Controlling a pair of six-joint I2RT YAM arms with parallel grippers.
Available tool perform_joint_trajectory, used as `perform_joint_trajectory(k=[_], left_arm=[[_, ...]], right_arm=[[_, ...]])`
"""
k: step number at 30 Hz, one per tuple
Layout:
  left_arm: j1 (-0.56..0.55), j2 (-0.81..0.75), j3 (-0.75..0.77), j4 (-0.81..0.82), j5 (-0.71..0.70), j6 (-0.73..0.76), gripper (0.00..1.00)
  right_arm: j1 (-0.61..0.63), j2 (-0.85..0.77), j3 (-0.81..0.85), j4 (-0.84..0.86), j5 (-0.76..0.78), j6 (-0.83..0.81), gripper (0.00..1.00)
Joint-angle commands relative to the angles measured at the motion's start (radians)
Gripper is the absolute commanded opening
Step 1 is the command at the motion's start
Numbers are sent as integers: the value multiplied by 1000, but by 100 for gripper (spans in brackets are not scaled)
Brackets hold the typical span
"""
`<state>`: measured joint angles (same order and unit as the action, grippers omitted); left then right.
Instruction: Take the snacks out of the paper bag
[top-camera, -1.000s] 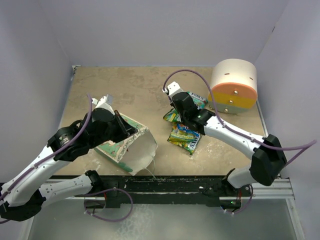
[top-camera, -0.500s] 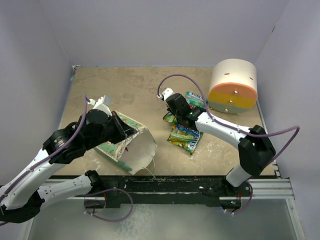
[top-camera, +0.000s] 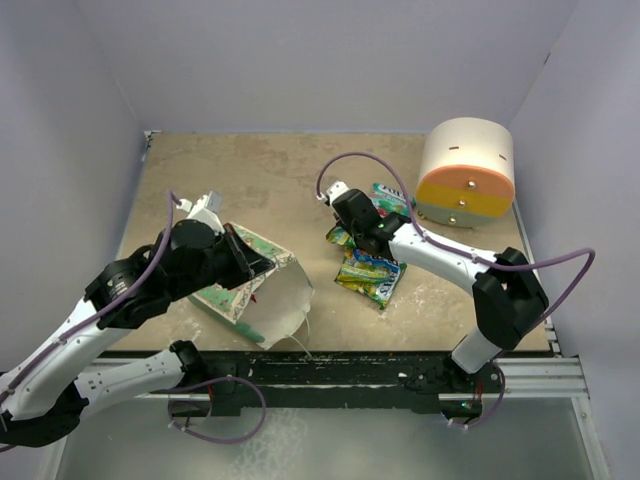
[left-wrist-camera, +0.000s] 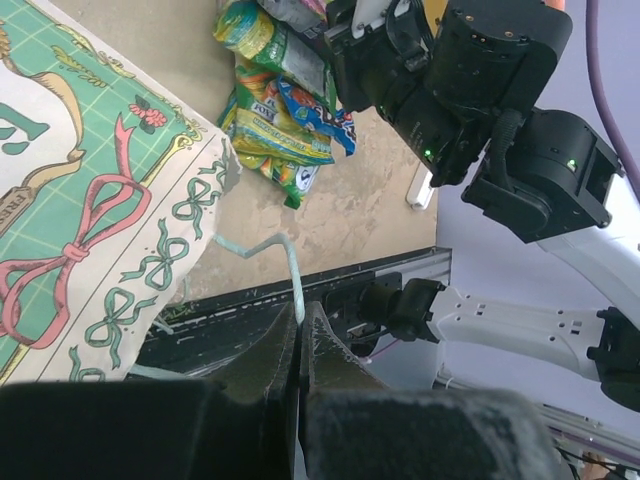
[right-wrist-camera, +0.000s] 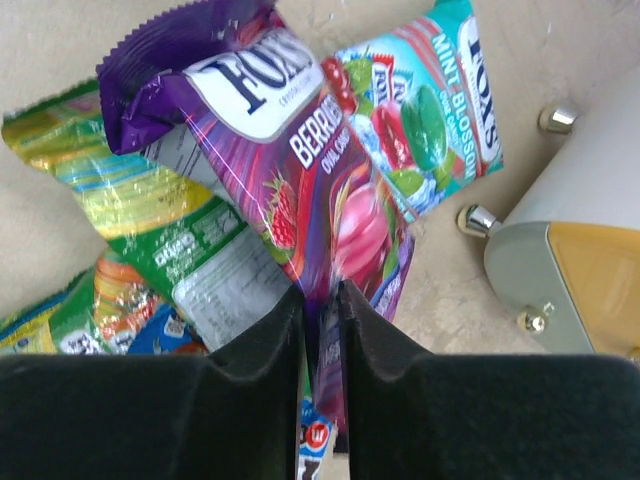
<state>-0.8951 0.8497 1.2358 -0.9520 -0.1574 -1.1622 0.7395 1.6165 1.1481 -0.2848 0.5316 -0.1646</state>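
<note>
While at right gripper (right-wrist-camera: 321, 300) right of mint-green paper bag (top-camera: 275, 295), treat purple foil packet (right-wrist-camera: 270, 130) as slippery, featherlight; pinch sealed edge.

A cream, orange and yellow banded cylinder (top-camera: 467, 172), bearing small metal studs (right-wrist-camera: 471, 217), occupied the far right corner of the mottled beige table (top-camera: 260, 180), between pale lavender walls (top-camera: 330, 60), a black rail (top-camera: 330, 368) along the near edge.

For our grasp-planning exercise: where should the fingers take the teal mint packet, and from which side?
Probably its free crimped end, from above: the teal mint packet lies flat, its other end is hidden behind the purple packet, and the cylinder crowds one side.
</note>
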Motion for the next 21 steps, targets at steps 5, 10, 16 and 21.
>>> perform_joint_trajectory(k=[5,10,16,21], left_arm=[[-2,-88,-38,-72,-35,-15,0],[-2,-92,-28,-126,-32,-39,0],[-2,-90,-17,-181,-42,-60,0],[-2,-93,-14,-201,-50,-95,0]], right_arm=[[-3,-158,21,-113,-52,36,40],[-1,-218,17,-143,-148,71,48],[71,-444,-112,89,-503,96,56],[269,-690,-416,495,-728,-116,59]])
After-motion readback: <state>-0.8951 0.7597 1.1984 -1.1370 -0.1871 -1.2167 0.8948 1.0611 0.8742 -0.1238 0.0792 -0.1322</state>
